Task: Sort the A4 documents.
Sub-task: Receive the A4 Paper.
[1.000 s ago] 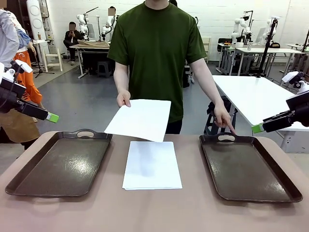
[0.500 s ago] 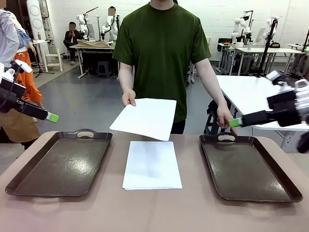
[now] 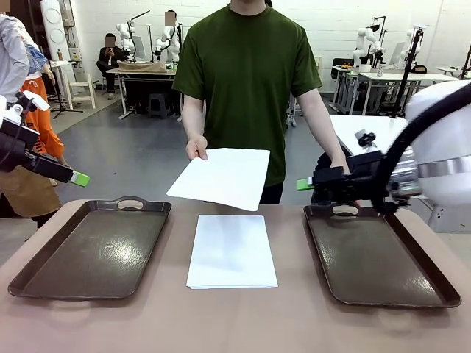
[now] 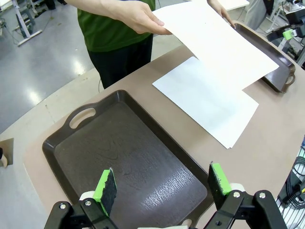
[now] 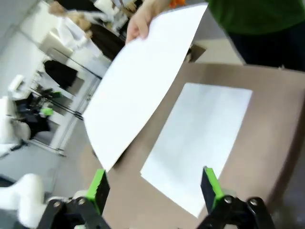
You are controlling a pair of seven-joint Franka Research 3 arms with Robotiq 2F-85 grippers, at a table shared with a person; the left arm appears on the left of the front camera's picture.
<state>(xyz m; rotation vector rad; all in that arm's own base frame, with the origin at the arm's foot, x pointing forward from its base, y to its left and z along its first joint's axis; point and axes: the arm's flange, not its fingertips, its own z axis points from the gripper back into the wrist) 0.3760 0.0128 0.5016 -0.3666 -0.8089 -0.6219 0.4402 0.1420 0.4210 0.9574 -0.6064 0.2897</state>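
a stack of a4 documents (image 3: 232,250) lies flat at the centre of the brown surface (image 3: 235,323). the left tray (image 3: 92,250) sits at 9 o'clock of it and the right tray (image 3: 379,257) at 3 o'clock, both dark brown, handled and bare. this looks like a source pile between two sorting bins, one on each arm's side.

the person stands at 12 o'clock and holds one loose sheet (image 3: 221,178) by its far corner in one hand (image 3: 196,149). the sheet is in the air above the stack's 12 o'clock edge and sags toward the robot. gripped at one corner and kept clear of the pile, it leaves its near edge free, so it reads as an offer to be taken. the person's other hand (image 4: 220,8) reaches to the handle end of the right tray, perhaps marking where the sheet belongs.

the right pincer (image 5: 155,183) has its jaws wide with nothing between them. it hangs above the right tray's handle end and aims toward 9 o'clock, with the sheet's low corner just ahead of its green pads (image 5: 99,186). it seems to be the one meant to receive.

the left pincer (image 4: 162,183), equally wide and empty, hangs out at 9 o'clock, looking down on the left tray and well apart from any paper.

thin paper will flex, so a pinch close to the edge looks safest.
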